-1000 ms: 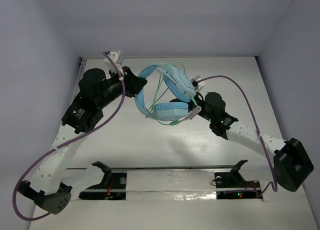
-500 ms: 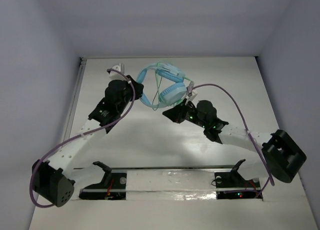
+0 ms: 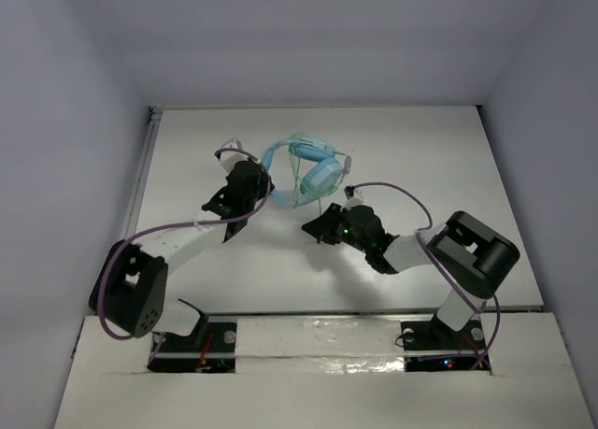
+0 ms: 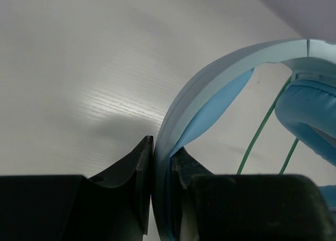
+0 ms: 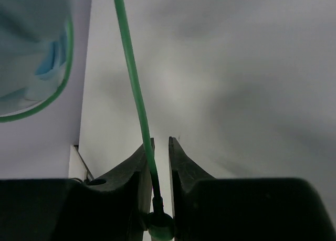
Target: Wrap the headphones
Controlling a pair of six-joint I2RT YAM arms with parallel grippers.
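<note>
1. Remotely, I have the left gripper [image 4: 160,146] clenched edge-on across the light blue headband [image 4: 210,78] of the headphones [image 3: 304,165]. They sit over the far middle of the white table [image 3: 439,149], just beyond both wrists.
2. My right gripper [image 5: 160,144] has its jaws drawn narrow around the pale green cable [image 5: 134,83]. It appears to grip at the plug [image 5: 160,228], and the cord runs up between the fingertips toward an earcup [image 3: 322,175].
3. Strands of cable already cross the headband and earcups in the overhead view. Whether an earcup rests on the tabletop, I cannot tell.
4. Risk one: the cord is thin and smooth. If it slides through the right jaws, tension is lost and the loops could slacken and fall off.
5. Risk two: pulling too hard on the cable could twist the headband out of the left jaws' slim pinch.
6. Risk three: the purple robot cables [image 3: 392,188] arch close to the headphones, so a wide winding sweep could snag them on the cord.
</note>
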